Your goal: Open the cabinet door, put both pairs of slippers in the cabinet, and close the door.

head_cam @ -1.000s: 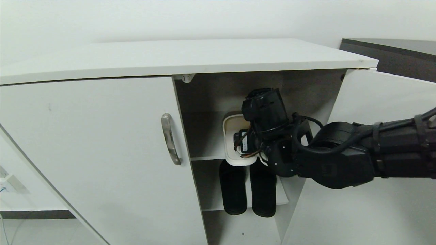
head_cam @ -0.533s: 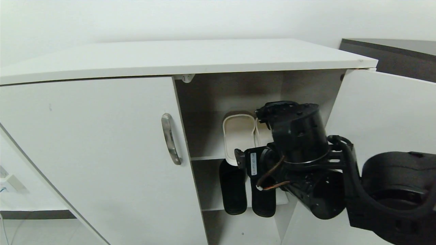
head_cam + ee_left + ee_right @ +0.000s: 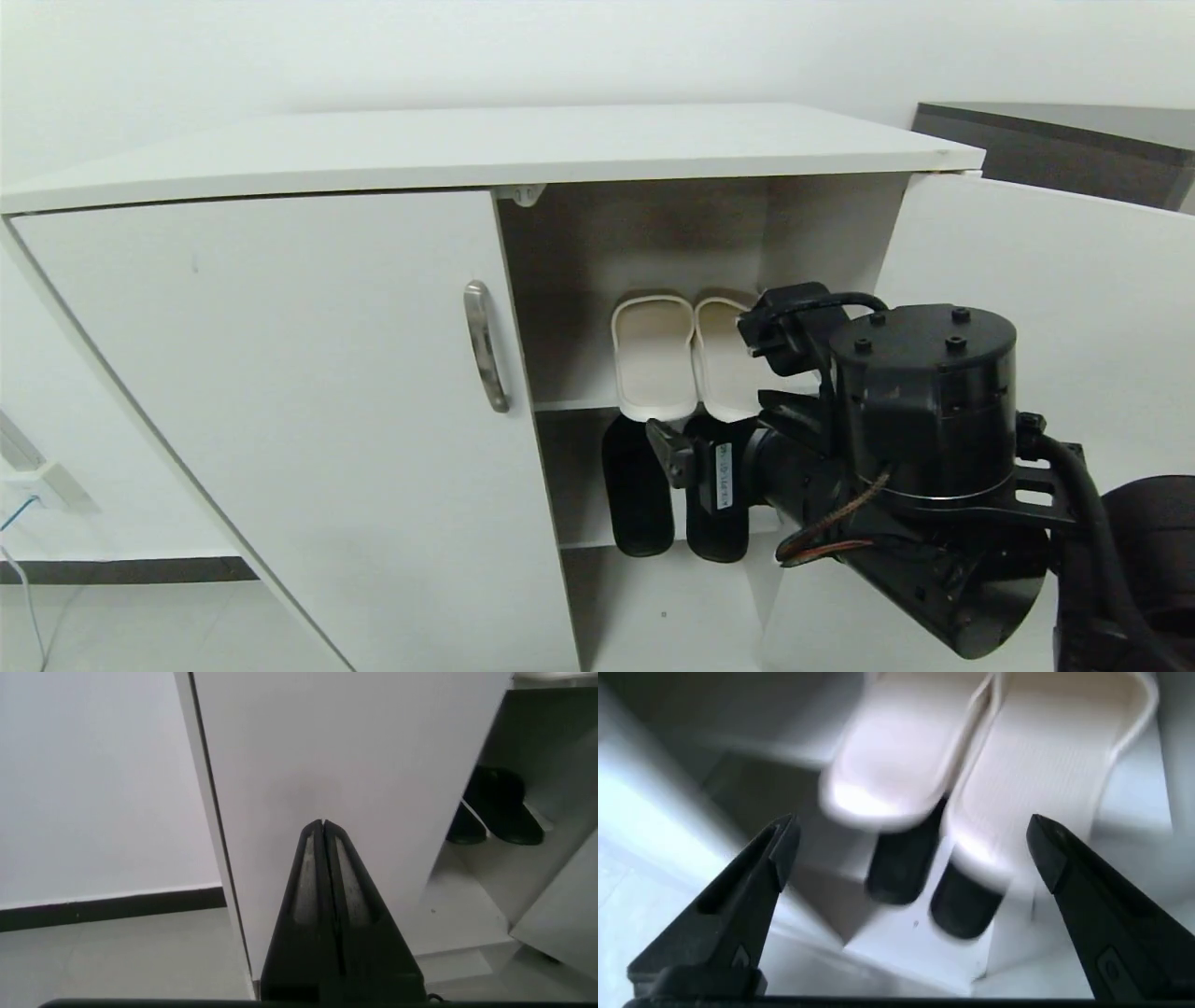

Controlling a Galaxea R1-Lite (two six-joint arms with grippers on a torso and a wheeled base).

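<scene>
The white cabinet (image 3: 485,149) has its right door (image 3: 1036,299) swung open and its left door (image 3: 280,401) closed. A pair of white slippers (image 3: 677,359) lies on the upper shelf, toes inward, and a pair of black slippers (image 3: 639,495) lies on the shelf below. My right arm (image 3: 915,420) hangs in front of the open compartment, outside it. My right gripper (image 3: 912,829) is open, its fingers apart and facing the white slippers (image 3: 999,765) and the black slippers (image 3: 901,863). My left gripper (image 3: 322,826) is shut, empty, and faces the closed door (image 3: 355,756).
A metal handle (image 3: 487,345) sits on the closed door's right edge. The cabinet floor (image 3: 663,607) lies under the black pair. A dark-topped unit (image 3: 1074,149) stands at the far right. A wall socket with a cable (image 3: 37,485) is low on the left.
My right arm has drawn back out of the upper shelf and down toward the camera, leaving the white slippers lying there. The head view has shifted slightly.
</scene>
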